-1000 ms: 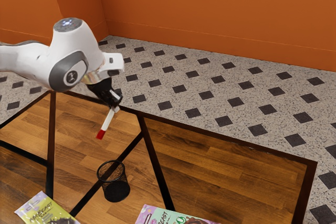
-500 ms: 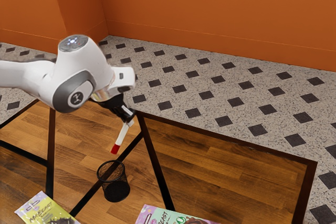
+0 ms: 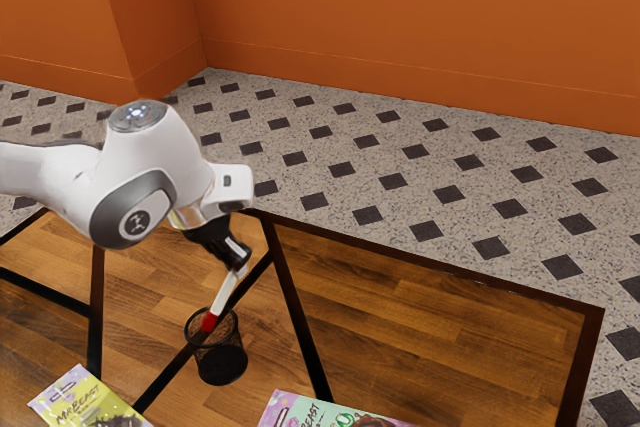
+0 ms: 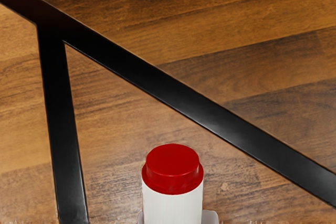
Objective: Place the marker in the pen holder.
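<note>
The marker [image 3: 224,288] is grasped in my claw [image 3: 237,264], slanting down; its red end overlaps the mouth of the pen holder [image 3: 221,363] in the exterior view, inside or not I can't tell. In the foreground lie a yellow packet [image 3: 78,400] and a pink-and-green packet [image 3: 325,417].

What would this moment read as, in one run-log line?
gripper: shut on marker | pose: tilted, red end down | pen holder: upright, its mouth overlapped by red end in exterior view | insertion depth: unclear

The end effector [image 3: 238,262] holds the tilted marker [image 3: 223,291], red end down by the pen holder [image 3: 221,363]
</note>
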Controlling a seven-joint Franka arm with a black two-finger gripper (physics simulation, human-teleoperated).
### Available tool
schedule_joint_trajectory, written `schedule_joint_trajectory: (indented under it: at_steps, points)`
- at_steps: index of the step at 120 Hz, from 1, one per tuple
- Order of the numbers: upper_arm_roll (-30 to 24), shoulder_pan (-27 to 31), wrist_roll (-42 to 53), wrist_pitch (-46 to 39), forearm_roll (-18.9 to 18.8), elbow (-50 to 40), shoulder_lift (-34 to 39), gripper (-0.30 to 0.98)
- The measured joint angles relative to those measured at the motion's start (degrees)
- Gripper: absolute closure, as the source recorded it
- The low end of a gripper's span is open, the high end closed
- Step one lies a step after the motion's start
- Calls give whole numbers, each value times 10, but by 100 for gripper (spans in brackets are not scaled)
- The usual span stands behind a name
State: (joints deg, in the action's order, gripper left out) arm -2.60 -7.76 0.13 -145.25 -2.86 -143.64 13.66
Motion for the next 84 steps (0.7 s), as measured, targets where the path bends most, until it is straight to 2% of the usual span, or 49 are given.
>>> schedule_joint_trajectory:
  at_steps: [34,48,54,63,69,84]
  points:
    - [0,1,-13,0,-1,-47,-12,78]
    - [1,5,-12,11,6,-43,-11,52]
    - [2,8,-10,47,8,14,-12,41]
    - [4,15,1,151,8,188,-54,29]
    - [5,21,17,213,8,273,-75,23]
    - [6,24,57,327,7,365,-77,13]
